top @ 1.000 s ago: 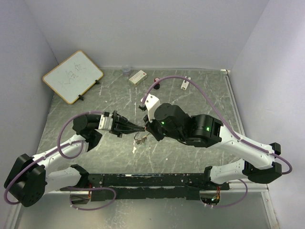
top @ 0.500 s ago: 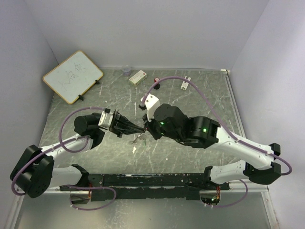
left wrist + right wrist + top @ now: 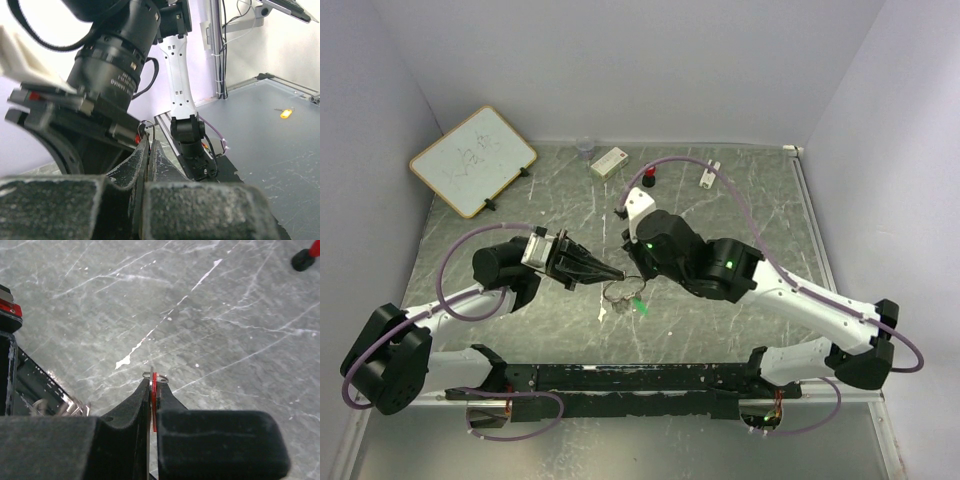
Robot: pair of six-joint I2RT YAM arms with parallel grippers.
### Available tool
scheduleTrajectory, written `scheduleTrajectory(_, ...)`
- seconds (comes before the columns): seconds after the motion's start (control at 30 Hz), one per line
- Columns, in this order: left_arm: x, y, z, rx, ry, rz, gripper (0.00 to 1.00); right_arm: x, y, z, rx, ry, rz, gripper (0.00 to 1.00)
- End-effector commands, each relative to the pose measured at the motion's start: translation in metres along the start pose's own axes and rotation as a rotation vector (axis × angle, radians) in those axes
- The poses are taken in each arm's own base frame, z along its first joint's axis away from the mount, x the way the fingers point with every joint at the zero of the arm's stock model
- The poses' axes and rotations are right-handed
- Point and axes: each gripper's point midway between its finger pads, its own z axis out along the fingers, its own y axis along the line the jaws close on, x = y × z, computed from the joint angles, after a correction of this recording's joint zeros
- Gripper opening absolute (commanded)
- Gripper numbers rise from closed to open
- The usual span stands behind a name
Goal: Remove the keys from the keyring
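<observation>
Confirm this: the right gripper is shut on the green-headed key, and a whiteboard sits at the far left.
Wrong colour: the right wrist view shows the right gripper shut on the red-headed key. The whiteboard does sit at the far left.

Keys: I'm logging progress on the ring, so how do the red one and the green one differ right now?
The red key has a red head, the green key a green one. The red key is pinched edge-on in the shut right gripper; the green key is in no gripper, beside the keyring. Both are tiny.
</observation>
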Motion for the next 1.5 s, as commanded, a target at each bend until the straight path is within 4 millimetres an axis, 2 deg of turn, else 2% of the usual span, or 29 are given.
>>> scheduleTrajectory(0.0,-0.033,-0.006,0.004,0.015,-0.09,0.214,0.07,-0.034,-0.04,-0.03,0.165,-0.146,0.052,0.0)
scheduleTrajectory(0.17,-0.016,0.009,0.002,-0.043,-0.045,0.168,0.07,-0.037,-0.081,-0.047,0.373,-0.218,0.101,0.0)
scheduleTrajectory(0.3,0.001,0.037,0.001,-0.139,0.027,0.12,0.07,-0.023,-0.119,-0.041,0.518,-0.224,0.16,0.0)
scheduleTrajectory(0.47,0.025,0.078,-0.011,-0.343,0.154,0.06,0.07,0.014,-0.173,-0.006,0.589,-0.165,0.246,0.0)
scheduleTrajectory(0.63,0.032,0.097,-0.022,-0.465,0.222,0.042,0.07,0.059,-0.202,0.039,0.569,-0.084,0.329,0.0)
scheduleTrajectory(0.67,0.031,0.099,-0.023,-0.477,0.226,0.041,0.07,0.075,-0.206,0.048,0.567,-0.048,0.334,0.0)
scheduleTrajectory(0.8,0.03,0.102,-0.025,-0.502,0.234,0.038,0.07,0.107,-0.217,0.076,0.564,0.031,0.364,0.0)
scheduleTrajectory(0.97,0.033,0.105,-0.029,-0.531,0.247,0.031,0.07,0.116,-0.212,0.092,0.525,0.055,0.388,0.0)
scheduleTrajectory(1.13,0.036,0.108,-0.031,-0.553,0.25,0.026,0.07,0.144,-0.213,0.11,0.528,0.14,0.392,0.14)
scheduleTrajectory(1.3,0.036,0.108,-0.03,-0.551,0.252,0.024,0.07,0.171,-0.21,0.13,0.52,0.212,0.39,0.14)
scheduleTrajectory(1.4,0.035,0.109,-0.031,-0.56,0.255,0.03,0.07,0.175,-0.21,0.137,0.522,0.216,0.394,0.17)
scheduleTrajectory(1.47,0.035,0.109,-0.032,-0.564,0.26,0.03,0.07,0.174,-0.21,0.138,0.52,0.21,0.391,0.29)
